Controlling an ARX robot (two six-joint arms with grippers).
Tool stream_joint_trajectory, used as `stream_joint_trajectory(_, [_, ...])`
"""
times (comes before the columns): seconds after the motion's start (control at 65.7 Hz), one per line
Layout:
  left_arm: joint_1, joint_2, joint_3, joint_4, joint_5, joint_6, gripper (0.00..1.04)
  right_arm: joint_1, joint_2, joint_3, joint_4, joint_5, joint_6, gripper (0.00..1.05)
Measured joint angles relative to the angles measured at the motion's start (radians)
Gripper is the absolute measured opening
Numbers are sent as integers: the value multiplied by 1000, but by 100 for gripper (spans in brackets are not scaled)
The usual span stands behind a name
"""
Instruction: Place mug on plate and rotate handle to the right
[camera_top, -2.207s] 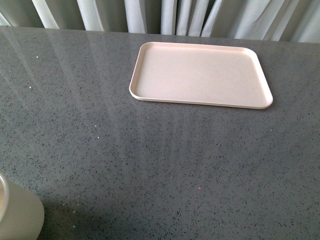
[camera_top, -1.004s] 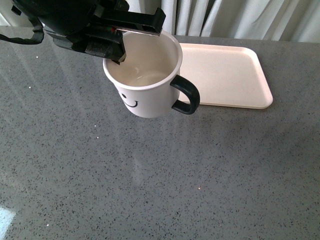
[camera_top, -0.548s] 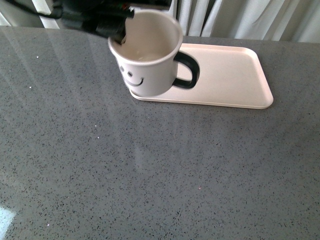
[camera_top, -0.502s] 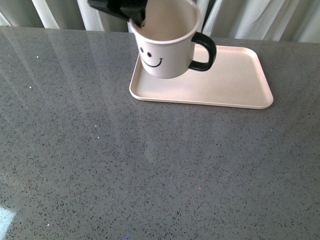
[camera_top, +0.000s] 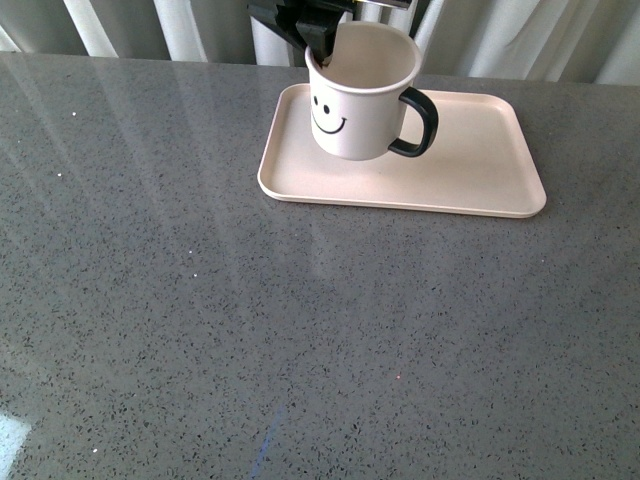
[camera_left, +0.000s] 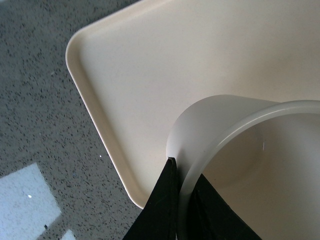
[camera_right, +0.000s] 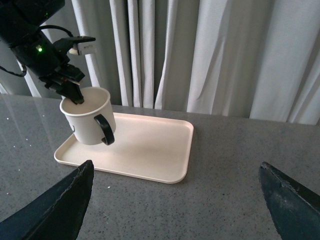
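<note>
The cream-white mug with a black smiley face is over the left part of the pale pink plate; I cannot tell if it touches. Its black handle points right in the front view. My left gripper is shut on the mug's rim, one finger inside and one outside, as the left wrist view shows. The mug and plate also show in the right wrist view. My right gripper is open and empty, well away from the plate over the table.
The grey speckled table stretches in front of the plate. White curtains hang behind the table's far edge. The left arm reaches in above the plate's left end.
My left gripper carried the mug from the table's left side, up and right, to above the plate's left part, then lower. The handle stays pointing right.
</note>
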Motion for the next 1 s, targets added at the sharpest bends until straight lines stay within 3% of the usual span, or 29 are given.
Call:
stream_joint_trajectory(0.517, [0,327,513,-276,18,12,2,0,0,0,0,0,0,96])
stream_joint_trajectory(1.004, [-26,397,632,-318,35,18,2,0,0,0,0,0,0,96])
